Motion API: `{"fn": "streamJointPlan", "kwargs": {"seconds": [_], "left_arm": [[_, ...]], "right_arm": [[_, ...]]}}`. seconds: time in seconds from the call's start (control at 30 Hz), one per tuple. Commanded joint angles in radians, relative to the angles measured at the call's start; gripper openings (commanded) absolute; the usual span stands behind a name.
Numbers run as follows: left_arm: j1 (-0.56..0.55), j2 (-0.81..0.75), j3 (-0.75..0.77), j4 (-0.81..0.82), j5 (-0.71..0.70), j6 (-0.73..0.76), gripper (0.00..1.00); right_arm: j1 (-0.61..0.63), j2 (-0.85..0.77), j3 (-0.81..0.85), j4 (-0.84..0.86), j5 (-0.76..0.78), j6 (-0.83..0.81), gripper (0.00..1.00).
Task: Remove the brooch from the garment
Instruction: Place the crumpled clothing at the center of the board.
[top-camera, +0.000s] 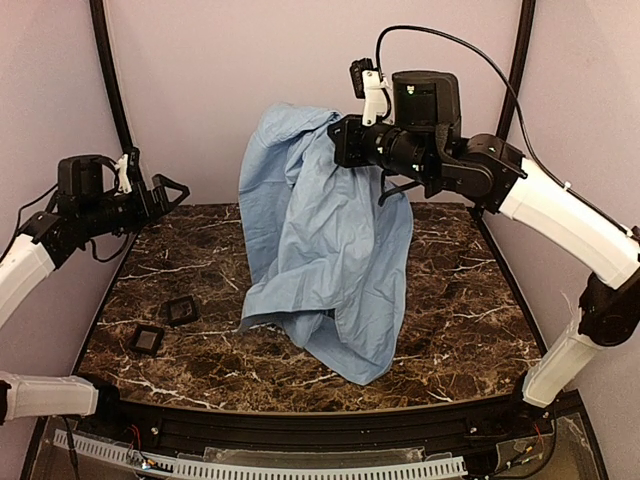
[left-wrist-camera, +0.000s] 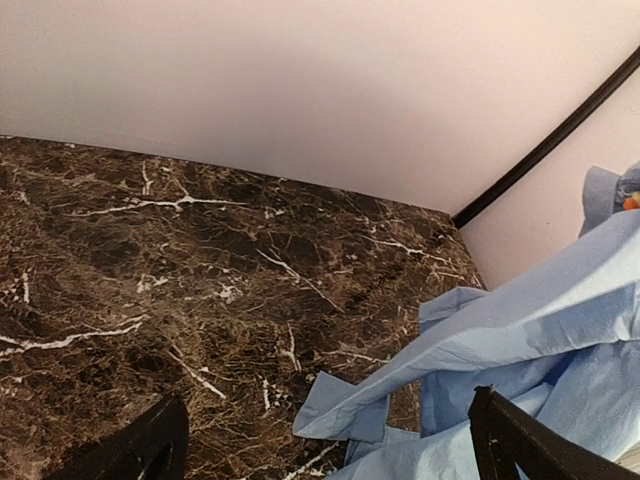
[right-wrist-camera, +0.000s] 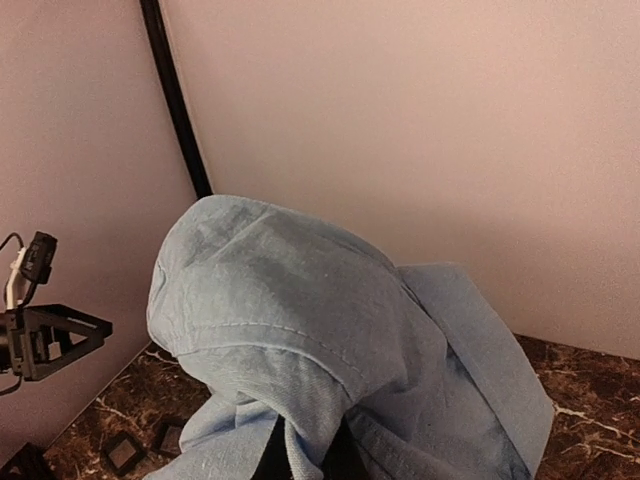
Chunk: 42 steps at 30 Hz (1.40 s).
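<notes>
The garment (top-camera: 320, 240), a large light blue shirt, hangs from my right gripper (top-camera: 342, 140), which is shut on its top edge high above the table. Its lower folds rest on the marble top (top-camera: 450, 300). In the right wrist view the fabric (right-wrist-camera: 300, 300) drapes over the shut gripper (right-wrist-camera: 305, 462) and hides most of it. My left gripper (top-camera: 172, 188) hovers open at the far left, apart from the cloth. The left wrist view shows its gripper (left-wrist-camera: 335, 450) spread wide, with the shirt (left-wrist-camera: 560, 330) ahead. A small orange-red speck, the brooch (left-wrist-camera: 630, 202), peeks out at that view's right edge.
Two small black square pads (top-camera: 181, 310) (top-camera: 148, 340) lie on the table's left front. Pale walls close in the back and sides, with black curved frame poles (top-camera: 108, 70) in the corners. The arm bases stand along the near edge.
</notes>
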Motion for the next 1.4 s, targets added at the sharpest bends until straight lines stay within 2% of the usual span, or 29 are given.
{"fn": "streamJointPlan", "kwargs": {"seconds": [0.0,0.1,0.2,0.3,0.43,0.5,0.63,0.73,0.77,0.83,0.87,0.93,1.0,1.1,1.2,1.27,1.37], "left_arm": [[-0.021,0.027,0.043,0.034,0.032,0.021,1.00],[-0.022,0.001,0.023,0.040,0.002,0.021,1.00],[-0.021,-0.023,0.005,0.033,-0.028,0.020,1.00],[-0.022,-0.037,-0.008,0.013,-0.030,0.024,1.00],[-0.021,-0.049,-0.020,0.009,-0.038,0.019,1.00],[-0.022,-0.053,-0.024,0.007,-0.046,0.015,1.00],[-0.022,-0.055,-0.039,0.005,-0.059,-0.011,1.00],[-0.021,-0.055,-0.058,0.003,-0.062,-0.025,1.00],[-0.022,-0.055,-0.061,0.000,-0.063,-0.030,1.00],[-0.022,-0.054,-0.064,-0.011,-0.062,-0.031,1.00],[-0.022,-0.049,-0.062,-0.022,-0.060,-0.030,1.00],[-0.022,-0.039,-0.049,-0.048,-0.052,-0.023,1.00],[-0.022,-0.030,-0.036,-0.074,-0.047,-0.013,1.00],[-0.021,-0.026,-0.032,-0.093,-0.041,-0.008,1.00],[-0.021,-0.025,-0.039,-0.108,-0.029,-0.009,1.00],[-0.022,-0.025,-0.047,-0.113,-0.024,-0.015,1.00],[-0.023,-0.020,-0.063,-0.114,-0.017,-0.035,1.00]], "right_arm": [[-0.083,0.031,0.037,-0.062,0.283,-0.037,0.00],[-0.181,0.012,0.060,-0.094,0.317,-0.035,0.00],[-0.220,-0.037,0.042,0.002,0.380,-0.135,0.00],[-0.218,-0.052,0.070,0.089,0.498,-0.267,0.00],[-0.153,-0.052,0.049,0.257,0.520,-0.441,0.00],[-0.105,-0.029,0.024,0.290,0.525,-0.481,0.00],[-0.001,0.032,-0.048,0.143,0.429,-0.277,0.00],[0.069,0.075,-0.135,0.074,0.263,-0.092,0.01],[0.087,0.090,-0.151,0.065,0.188,-0.052,0.15],[0.119,0.109,-0.162,0.051,-0.001,-0.003,0.54],[0.135,0.114,-0.162,0.048,-0.078,0.004,0.64],[0.174,0.104,-0.160,0.028,-0.175,0.004,0.78],[0.206,0.064,-0.171,-0.003,-0.217,-0.002,0.88],[0.225,-0.014,-0.209,-0.044,-0.209,0.020,0.95],[0.213,-0.094,-0.253,-0.088,-0.081,0.070,0.99],[0.159,-0.126,-0.291,-0.113,-0.057,0.126,0.99],[0.027,-0.117,-0.337,-0.154,-0.172,0.192,0.99]]}}
